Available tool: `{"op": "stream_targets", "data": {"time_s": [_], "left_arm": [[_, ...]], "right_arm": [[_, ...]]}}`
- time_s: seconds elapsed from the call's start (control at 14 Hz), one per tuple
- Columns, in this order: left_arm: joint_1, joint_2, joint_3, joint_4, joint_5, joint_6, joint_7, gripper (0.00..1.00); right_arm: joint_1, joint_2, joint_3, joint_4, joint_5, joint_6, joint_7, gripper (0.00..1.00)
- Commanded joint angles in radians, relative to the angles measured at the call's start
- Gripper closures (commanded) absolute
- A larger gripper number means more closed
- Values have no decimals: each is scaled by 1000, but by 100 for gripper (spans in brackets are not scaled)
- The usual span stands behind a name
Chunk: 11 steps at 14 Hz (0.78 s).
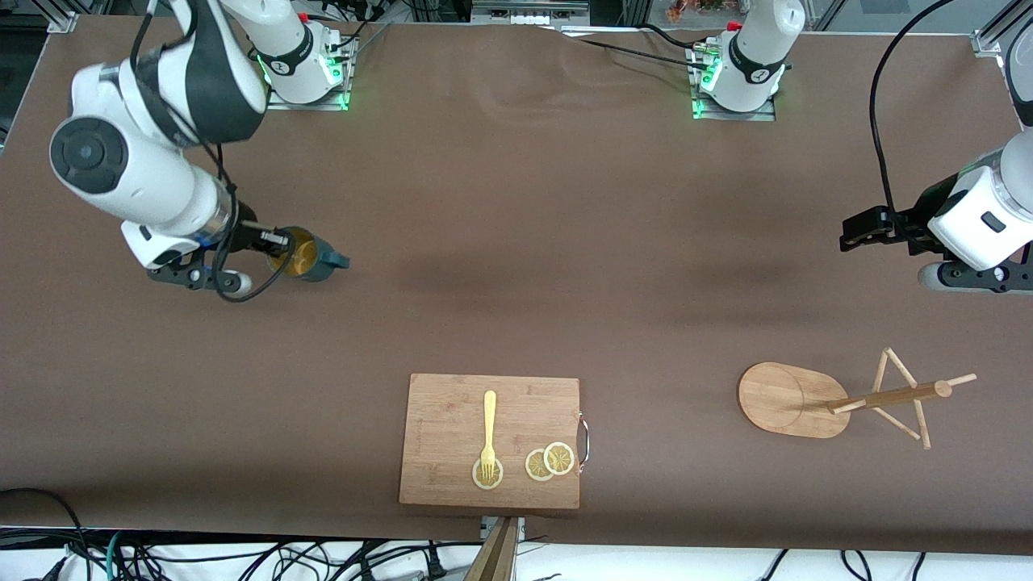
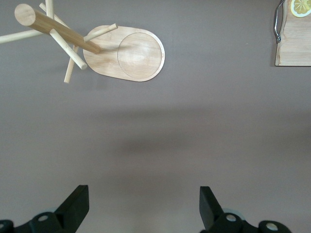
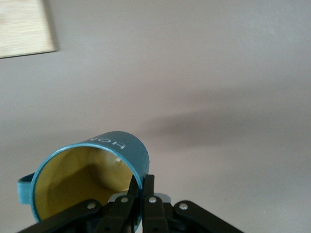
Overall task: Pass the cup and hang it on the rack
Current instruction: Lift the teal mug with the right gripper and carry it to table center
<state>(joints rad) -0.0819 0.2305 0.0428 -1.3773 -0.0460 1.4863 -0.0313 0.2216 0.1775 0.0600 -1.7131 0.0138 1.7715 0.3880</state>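
From the front view, my right gripper (image 1: 273, 239) is clamped on the rim of the small dark teal cup with the mustard-yellow inside (image 1: 305, 254), holding it tipped over the brown table (image 1: 500, 242) toward the right arm's end, its handle pointing toward the middle. So I judge the pickup done and everything else still ahead — the pass to my other hand, then the hanging. My left gripper (image 1: 865, 230) waits over the table at the left arm's end, jaws spread with nothing between them. The light wooden mug rack with its oval base, post and thin pegs (image 1: 795, 399) stands nearer the front camera than that gripper, every peg bare. The rectangular bamboo cutting board (image 1: 491, 440), with a yellow fork (image 1: 488, 432) and lemon slices (image 1: 549, 461) on it, lies near the front edge, well apart from the cup. In the left wrist view, my fingers (image 2: 77, 204) stand wide over bare cloth, with the rack's base and pegs in sight; only a corner of the board shows. In the right wrist view, my fingers (image 3: 146, 194) pinch the cup's wall, one inside and one outside — the cup's bottom edge is cut off, its handle only partly shows, and I cannot read the white lettering on its side.
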Motion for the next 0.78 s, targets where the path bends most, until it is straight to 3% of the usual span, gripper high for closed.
{"op": "stream_targets", "data": {"time_s": [0.0,0.36,0.71], "left_arm": [[-1,13,-1,32,-2,-14,-7,0],[-1,15,-1,34,-3,-14,-7,0],[-1,23,-1,46,-11,-14,-7,0]], "right_arm": [[82,33,1,104,1,-70,-1,100],[304,107,4,190,-6,-32,138,100],[490,319,3,292,-9,225,377,100]]}}
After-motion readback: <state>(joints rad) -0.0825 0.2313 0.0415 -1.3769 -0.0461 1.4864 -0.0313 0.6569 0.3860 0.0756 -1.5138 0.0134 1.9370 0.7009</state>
